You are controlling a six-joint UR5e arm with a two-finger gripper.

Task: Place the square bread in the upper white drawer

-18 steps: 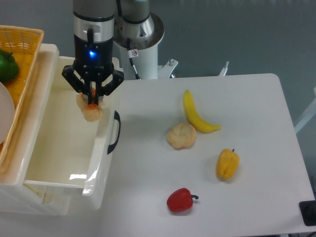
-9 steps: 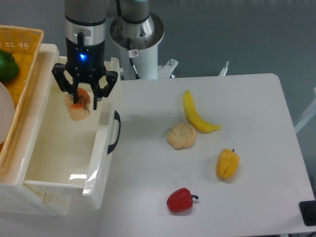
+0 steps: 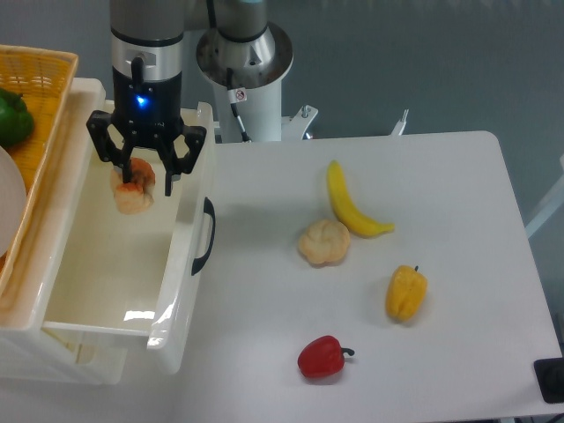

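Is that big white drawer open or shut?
Open. The drawer is pulled out toward the camera, its white inside showing, and the bread clings to one finger of the open gripper over it.

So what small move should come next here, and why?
Probably open wider. The square bread clings to one finger of the open gripper over the upper white drawer, inside its walls, so releasing should drop it in.

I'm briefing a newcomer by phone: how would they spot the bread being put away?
Find the big glossy white plastic drawer at the table's left. Above its open inside hangs the black gripper, open, with a lumpy orange-brown bread piece clinging to one finger; the pale round bun lies out on the table.
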